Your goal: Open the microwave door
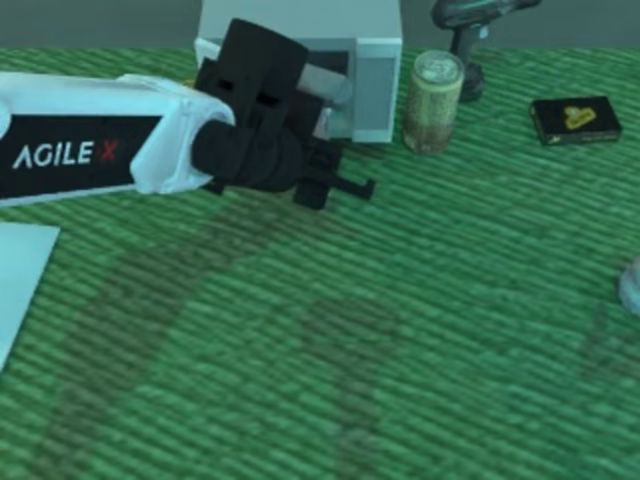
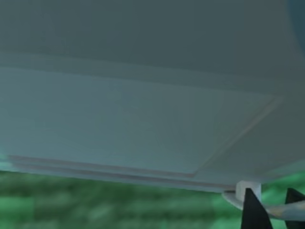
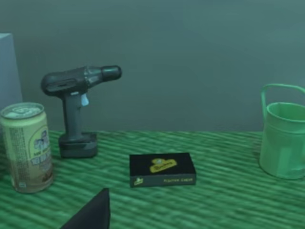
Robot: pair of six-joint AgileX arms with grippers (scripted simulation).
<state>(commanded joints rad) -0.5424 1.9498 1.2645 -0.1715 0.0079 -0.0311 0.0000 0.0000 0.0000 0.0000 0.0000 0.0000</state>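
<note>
Microwave (image 1: 375,60) sits at the back of the bench, door (image 1: 335,85) partly swung out. Left end effector (image 1: 335,185) is down at the door; can't tell if it's clamped. Next: sweep the door wider.

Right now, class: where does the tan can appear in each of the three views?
Top view: the tan can stands upright near the far edge, just right of the microwave.
Left wrist view: not in it; only the microwave fills the picture.
Right wrist view: the can stands beside the power drill.
Shared landmark: the black box.
</note>
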